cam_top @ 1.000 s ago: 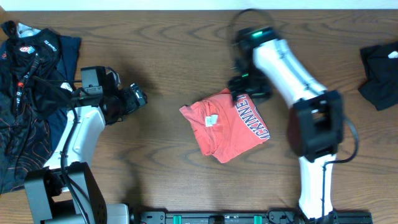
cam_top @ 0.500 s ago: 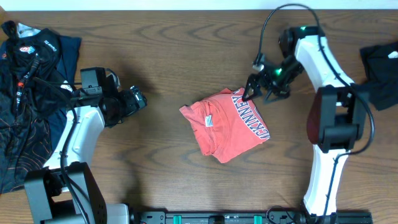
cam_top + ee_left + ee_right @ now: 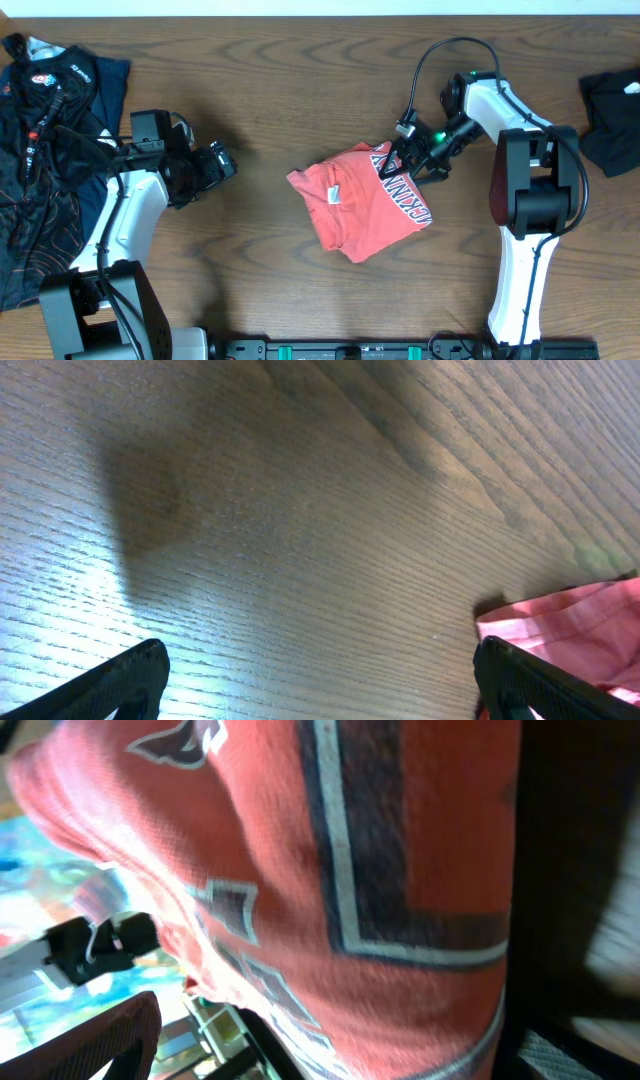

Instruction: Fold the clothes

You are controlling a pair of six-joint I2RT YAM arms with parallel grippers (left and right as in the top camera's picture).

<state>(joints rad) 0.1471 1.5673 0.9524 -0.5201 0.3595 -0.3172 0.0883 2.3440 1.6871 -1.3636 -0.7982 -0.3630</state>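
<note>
Overhead, folded T-shirt (image 3: 355, 210), right gripper (image 3: 400, 158) seemingly touching

1. Wood-grain table (image 3: 300, 510); a dark shadow (image 3: 150, 500) lies well left of the T-shirt.
2. Coral-red T-shirt (image 3: 580, 630): only a folded edge shows, lying on the table.
3. Left gripper (image 3: 320, 685) jaws spread wide; one black fingertip (image 3: 540, 682) just under the T-shirt.

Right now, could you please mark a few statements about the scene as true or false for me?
1. The coral-red T-shirt lies folded in a compact bundle. True.
2. The left gripper grips the shirt. False: it stands open over the bare table, apart from the shirt.
3. The right gripper is at the shirt's lettered edge. True.
4. The lettering is hidden underneath. False: it shows on top.
</note>
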